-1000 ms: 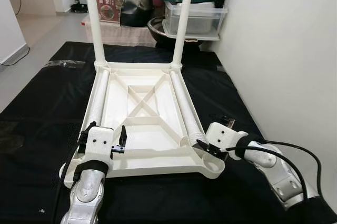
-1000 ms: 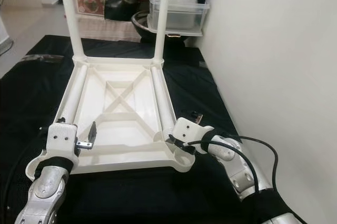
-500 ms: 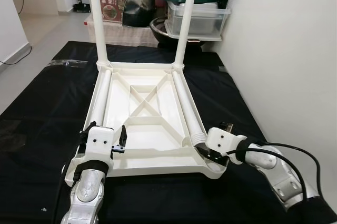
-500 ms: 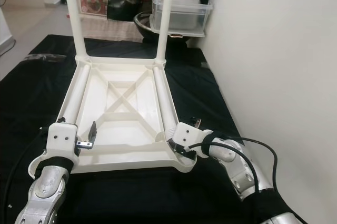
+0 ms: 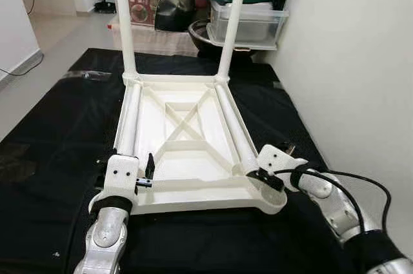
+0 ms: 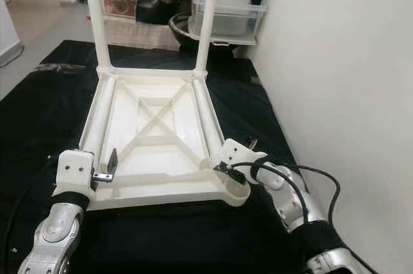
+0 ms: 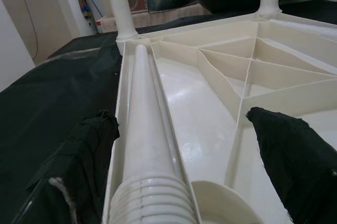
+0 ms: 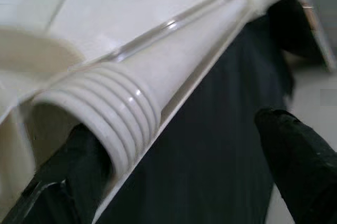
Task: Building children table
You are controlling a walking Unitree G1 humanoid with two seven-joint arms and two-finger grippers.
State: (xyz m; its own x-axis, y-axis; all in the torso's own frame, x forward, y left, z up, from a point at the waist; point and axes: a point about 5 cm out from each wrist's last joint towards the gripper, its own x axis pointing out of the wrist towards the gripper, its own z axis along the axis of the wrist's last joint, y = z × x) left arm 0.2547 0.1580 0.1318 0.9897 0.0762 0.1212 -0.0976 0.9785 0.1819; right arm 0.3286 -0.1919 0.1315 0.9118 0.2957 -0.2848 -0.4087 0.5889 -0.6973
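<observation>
A white plastic children's table top point(image 5: 187, 158) lies upside down on a black mat point(image 5: 58, 132). Two white legs stand upright in its far corners, the left one point(image 5: 124, 16) and the right one point(image 5: 233, 22). Two loose legs lie inside it, one along the left edge point(image 5: 129, 122) and one along the right edge point(image 5: 233, 129). At the near left corner my left gripper point(image 5: 127, 163) is open astride the left leg's threaded end point(image 7: 145, 192). My right gripper point(image 5: 259, 174) is open at the near right corner, one finger at the open mouth of the right leg's threaded end point(image 8: 105, 108), the other outside the table top's edge.
A white wall point(image 5: 361, 61) runs close along the right of the mat. Behind the table stand a clear storage box point(image 5: 248, 22) with a green lid, a metal bowl point(image 5: 203, 32) and a black bag point(image 5: 177, 0). Bare floor point(image 5: 58, 35) lies at the far left.
The camera has shifted a little, so the whole scene sits slightly to the right. My right gripper has edged closer to the right leg's threaded end. The left gripper holds its place.
</observation>
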